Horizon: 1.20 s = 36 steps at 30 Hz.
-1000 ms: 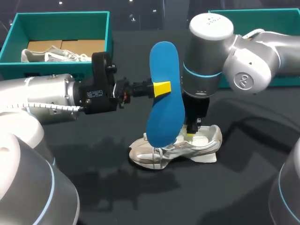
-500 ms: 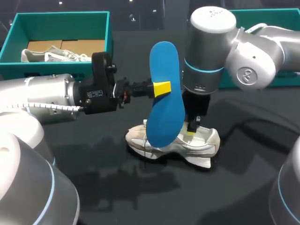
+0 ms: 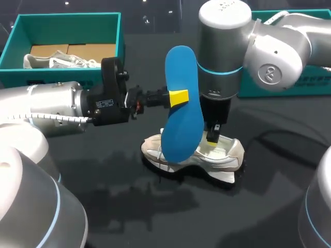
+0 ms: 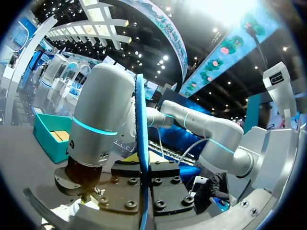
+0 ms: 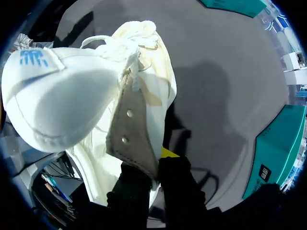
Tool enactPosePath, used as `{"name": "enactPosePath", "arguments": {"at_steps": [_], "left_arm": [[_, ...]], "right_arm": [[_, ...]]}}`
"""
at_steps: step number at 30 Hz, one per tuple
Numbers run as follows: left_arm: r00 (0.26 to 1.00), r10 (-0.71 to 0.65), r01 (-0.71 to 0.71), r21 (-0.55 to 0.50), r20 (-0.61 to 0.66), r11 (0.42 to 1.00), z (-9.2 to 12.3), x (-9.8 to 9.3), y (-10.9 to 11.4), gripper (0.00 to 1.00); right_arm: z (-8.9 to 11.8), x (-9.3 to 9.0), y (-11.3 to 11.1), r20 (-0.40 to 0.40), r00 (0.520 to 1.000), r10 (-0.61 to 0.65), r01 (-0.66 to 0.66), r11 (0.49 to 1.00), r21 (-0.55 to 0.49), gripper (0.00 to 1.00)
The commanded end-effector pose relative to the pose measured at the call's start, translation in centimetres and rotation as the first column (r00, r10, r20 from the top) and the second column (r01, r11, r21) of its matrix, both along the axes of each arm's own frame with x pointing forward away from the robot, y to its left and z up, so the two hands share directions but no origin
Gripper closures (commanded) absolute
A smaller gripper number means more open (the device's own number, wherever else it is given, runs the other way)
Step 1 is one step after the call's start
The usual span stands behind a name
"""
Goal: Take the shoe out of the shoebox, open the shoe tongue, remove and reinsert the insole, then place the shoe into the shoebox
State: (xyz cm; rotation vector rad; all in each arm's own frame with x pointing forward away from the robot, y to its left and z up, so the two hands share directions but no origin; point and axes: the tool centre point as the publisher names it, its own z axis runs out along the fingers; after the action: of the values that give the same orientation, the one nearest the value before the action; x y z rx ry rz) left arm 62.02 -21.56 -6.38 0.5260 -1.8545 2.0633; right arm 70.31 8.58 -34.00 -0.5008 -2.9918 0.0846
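Midway through the insole step: grips the blue insole (image 3: 181, 106) upright in the clenched left gripper (image 3: 178, 97), lifted clear just above the white shoe (image 3: 194, 157). Holds that shoe a little above the dark table (image 3: 129, 206) near the middle, well apart from the teal shoebox (image 3: 67, 20) at the far left, with the right gripper (image 3: 212, 137) pinched onto its collar edge. Calls next, in all likelihood, for tilting the insole toe-first down into the opening and seating it flat, without folding the tongue back in or letting the shoe slide
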Motion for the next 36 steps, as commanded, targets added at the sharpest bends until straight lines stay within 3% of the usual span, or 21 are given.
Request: {"name": "enactPosePath", "arguments": {"at_steps": [1,2,3,5,9,17,27,36], "left_arm": [[1.000,0.002,-0.002,-0.002,0.000,1.000,-0.1,0.0,-0.4,1.00],[1.000,0.002,-0.002,-0.002,0.000,1.000,-0.1,0.0,-0.4,1.00],[1.000,0.002,-0.002,-0.002,0.000,1.000,-0.1,0.0,-0.4,1.00],[1.000,0.002,-0.002,-0.002,0.000,1.000,-0.1,0.0,-0.4,1.00],[1.000,0.002,-0.002,-0.002,0.000,1.000,-0.1,0.0,-0.4,1.00],[1.000,0.002,-0.002,-0.002,0.000,1.000,-0.1,0.0,-0.4,1.00],[1.000,0.002,-0.002,-0.002,0.000,1.000,-0.1,0.0,-0.4,1.00],[1.000,0.002,-0.002,-0.002,0.000,1.000,-0.1,0.0,-0.4,1.00]], "right_arm": [[0.0,0.0,0.1,0.001,1.000,0.000,0.000,1.000,-0.001,1.00],[0.0,0.0,0.1,0.001,1.000,0.000,0.000,1.000,-0.001,1.00],[-0.1,0.0,0.2,-0.012,0.996,-0.092,0.092,0.996,-0.008,1.00],[0.1,-0.6,0.2,-0.032,0.983,-0.182,0.184,0.979,0.090,1.00],[0.6,-1.9,-0.3,-0.051,0.937,-0.347,0.350,0.924,0.151,1.00],[0.0,-3.1,-0.8,-0.062,0.786,-0.615,0.617,0.773,0.147,1.00],[-0.2,-3.6,-0.3,-0.054,0.654,-0.754,0.751,0.639,0.168,1.00],[-1.0,-3.6,0.8,-0.042,0.587,-0.808,0.803,0.575,0.154,1.00]]}}
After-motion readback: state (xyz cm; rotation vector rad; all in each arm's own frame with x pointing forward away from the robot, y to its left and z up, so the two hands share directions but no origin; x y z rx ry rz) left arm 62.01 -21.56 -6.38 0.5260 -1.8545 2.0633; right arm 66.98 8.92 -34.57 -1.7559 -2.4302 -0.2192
